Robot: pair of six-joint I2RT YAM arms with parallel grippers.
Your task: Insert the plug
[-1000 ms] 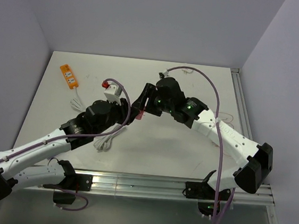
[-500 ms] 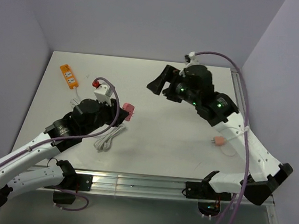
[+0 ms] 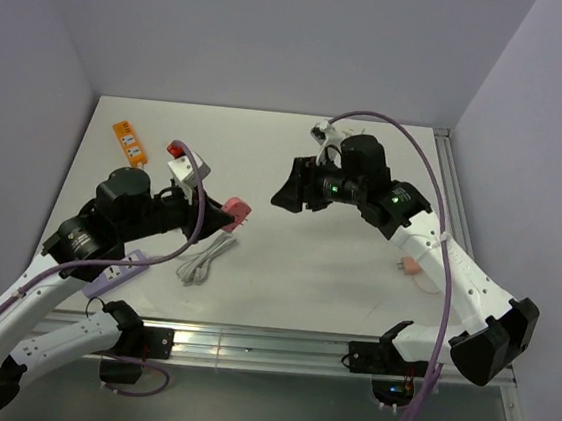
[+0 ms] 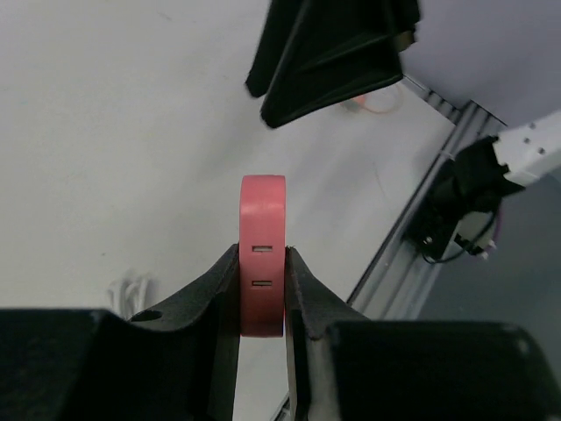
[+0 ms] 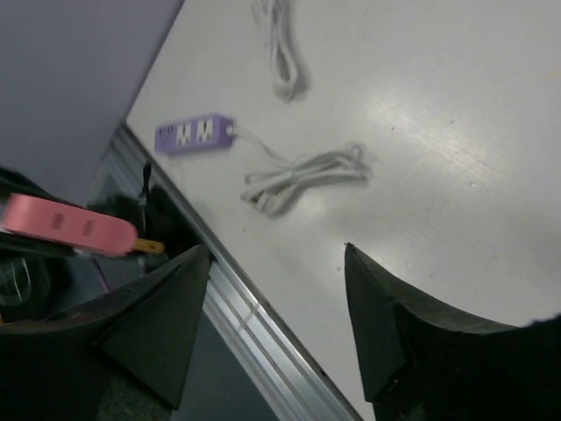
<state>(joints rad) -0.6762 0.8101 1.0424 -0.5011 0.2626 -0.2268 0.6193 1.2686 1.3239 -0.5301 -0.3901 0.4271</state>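
The plug (image 3: pixel 409 265) lies on the table (image 3: pixel 323 285) at right centre of the top view, below and right of the spread, empty right gripper (image 5: pixel 276 259), which belongs to the arm nearer the plug. The left gripper (image 4: pixel 261 267) pinches a pink socket block (image 4: pixel 263 206).

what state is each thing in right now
left gripper: shut on pink socket block
pink socket block: clamped, held off the table
right gripper: open, empty
plug: loose on the table, not inserted
lilac power strip: flat on the table
orange power strip: flat on the table
white cord: bundled on the table
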